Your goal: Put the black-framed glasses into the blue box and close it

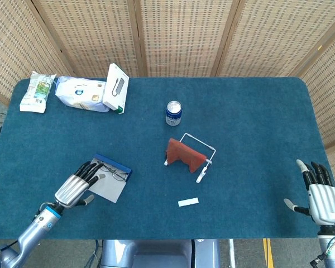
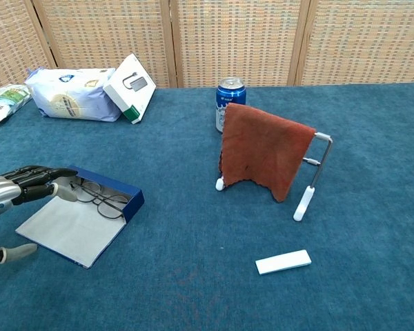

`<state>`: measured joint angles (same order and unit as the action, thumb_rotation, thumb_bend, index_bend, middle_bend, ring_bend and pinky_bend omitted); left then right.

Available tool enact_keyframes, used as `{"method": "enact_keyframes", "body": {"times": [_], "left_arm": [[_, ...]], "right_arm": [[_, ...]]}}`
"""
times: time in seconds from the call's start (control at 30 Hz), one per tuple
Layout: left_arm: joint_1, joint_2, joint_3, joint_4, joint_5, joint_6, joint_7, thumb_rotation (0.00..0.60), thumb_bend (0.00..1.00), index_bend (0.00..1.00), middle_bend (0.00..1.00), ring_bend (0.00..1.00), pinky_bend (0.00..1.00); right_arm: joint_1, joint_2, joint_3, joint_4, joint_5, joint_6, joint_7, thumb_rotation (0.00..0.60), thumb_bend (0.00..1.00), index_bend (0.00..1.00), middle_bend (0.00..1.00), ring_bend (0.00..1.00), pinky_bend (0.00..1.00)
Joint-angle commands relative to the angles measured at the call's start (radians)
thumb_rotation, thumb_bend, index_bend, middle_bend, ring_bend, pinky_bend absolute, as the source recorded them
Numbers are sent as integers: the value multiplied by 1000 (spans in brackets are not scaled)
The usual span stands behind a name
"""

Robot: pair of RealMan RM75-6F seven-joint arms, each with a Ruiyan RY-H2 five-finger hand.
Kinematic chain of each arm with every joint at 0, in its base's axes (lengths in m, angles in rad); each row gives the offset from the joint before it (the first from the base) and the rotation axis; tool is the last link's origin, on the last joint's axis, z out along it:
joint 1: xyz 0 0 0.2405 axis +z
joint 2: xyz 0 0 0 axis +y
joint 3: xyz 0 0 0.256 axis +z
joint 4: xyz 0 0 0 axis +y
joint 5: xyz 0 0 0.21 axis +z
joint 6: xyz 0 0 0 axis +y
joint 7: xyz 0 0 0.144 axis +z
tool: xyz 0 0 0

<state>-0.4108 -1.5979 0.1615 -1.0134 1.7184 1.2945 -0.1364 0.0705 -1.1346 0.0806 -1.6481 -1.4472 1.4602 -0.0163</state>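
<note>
- The left hand [image 1: 78, 186] reaches in from the table's near left corner, arm angled up toward the middle, palm down, fingers [image 2: 40, 174] stretched forward and loosely apart, thumb hanging off below; it holds nothing.
- Its fingertips lie over the left edge of the blue box [image 1: 118, 166] (whether they touch the grey lid cannot be told from either view).
- The blue box is open, its pale grey lid [image 2: 72, 227] folded flat on the cloth toward the robot, just right of the left hand.
- The black-framed glasses [image 2: 100, 196] lie inside the box's tray, against its far blue wall, just beyond the fingertips and apart from them.
- The right hand [image 1: 322, 196] hovers above the table's near right corner, fingers pointing up and slightly spread, thumb out to the side, empty (only the head view shows it), well apart from the box.
- Between the hands stands a wire rack [image 2: 316, 172] draped with a rust-red cloth [image 2: 262, 152].
</note>
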Motion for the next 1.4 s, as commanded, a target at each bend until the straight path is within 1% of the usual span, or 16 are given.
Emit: {"method": "enact_keyframes", "body": {"times": [0.03, 0.27, 0.5, 0.83, 1.2, 1.4], "left_arm": [[8, -6, 2, 6, 2, 9, -2, 600, 320, 194, 0, 0, 0], [39, -65, -6, 105, 5, 60, -40, 600, 306, 196, 0, 0, 0], [29, -93, -15, 165, 9, 59, -68, 600, 310, 203, 0, 0, 0], [24, -109, -7, 198, 21, 56, -81, 600, 310, 203, 0, 0, 0], [16, -127, -15, 229, 13, 39, -77, 600, 310, 207, 0, 0, 0], [11, -140, -12, 247, 17, 35, -80, 600, 329, 249, 0, 0, 0]], "right_arm": [[0, 0, 0, 0, 0, 0, 0, 600, 130, 0, 161, 0, 0], [0, 1, 0, -2, 0, 0, 1, 600, 129, 0, 161, 0, 0], [0, 1, -1, -2, 0, -1, 2, 600, 128, 0, 161, 0, 0], [0, 2, -1, -2, 0, -1, 4, 600, 131, 0, 161, 0, 0], [0, 3, -1, -3, 0, -2, 5, 600, 128, 0, 161, 0, 0], [0, 3, -1, -2, 0, -2, 6, 600, 131, 0, 161, 0, 0]]}}
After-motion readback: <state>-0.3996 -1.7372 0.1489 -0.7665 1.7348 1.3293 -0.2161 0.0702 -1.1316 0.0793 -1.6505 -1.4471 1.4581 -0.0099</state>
